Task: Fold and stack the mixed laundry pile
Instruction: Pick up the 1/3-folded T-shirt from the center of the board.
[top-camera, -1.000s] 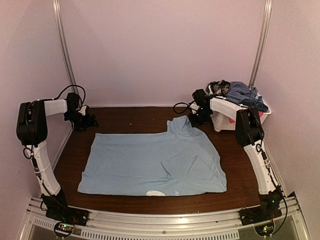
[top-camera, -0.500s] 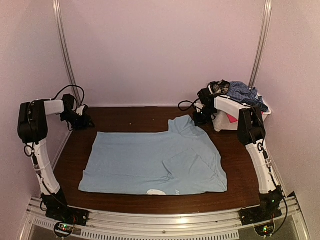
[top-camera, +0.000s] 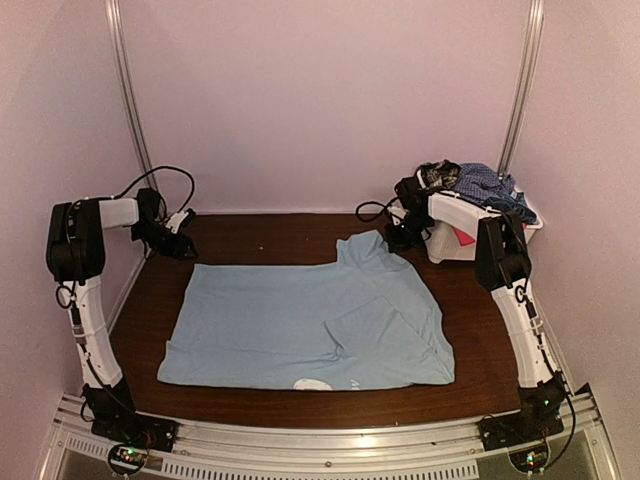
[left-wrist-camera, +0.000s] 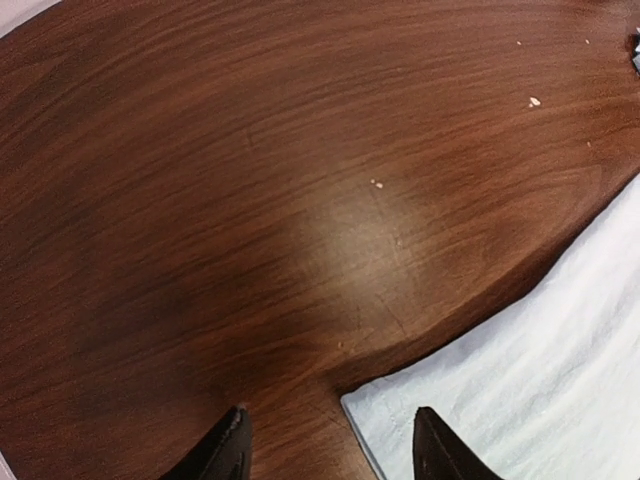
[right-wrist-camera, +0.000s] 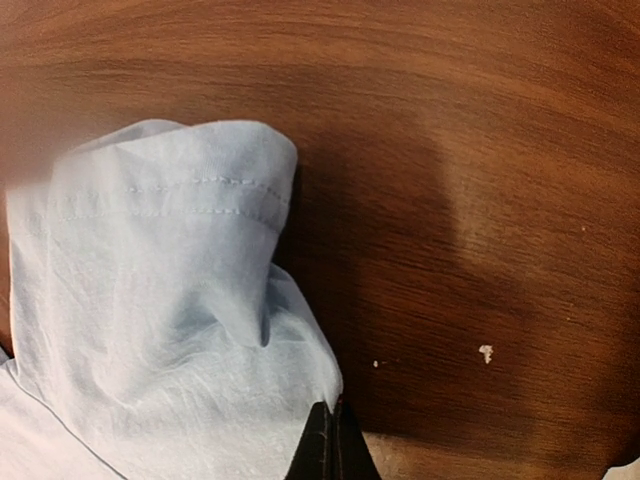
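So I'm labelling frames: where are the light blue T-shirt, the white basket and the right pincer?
light blue T-shirt (top-camera: 300, 320): top view, middle of its body.
white basket (top-camera: 447, 250): top view, its near wall.
right pincer (right-wrist-camera: 332, 425): right wrist view, between its closed tips.

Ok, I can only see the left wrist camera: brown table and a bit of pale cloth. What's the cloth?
Observer: A corner of a light blue T-shirt, spread flat on the table.
Operator: Where's the other arm?
Observer: The right gripper is shut, right beside the shirt's bunched-up sleeve.
Operator: Any more clothes?
Observer: Yes, a laundry pile in a white basket at the far right corner.
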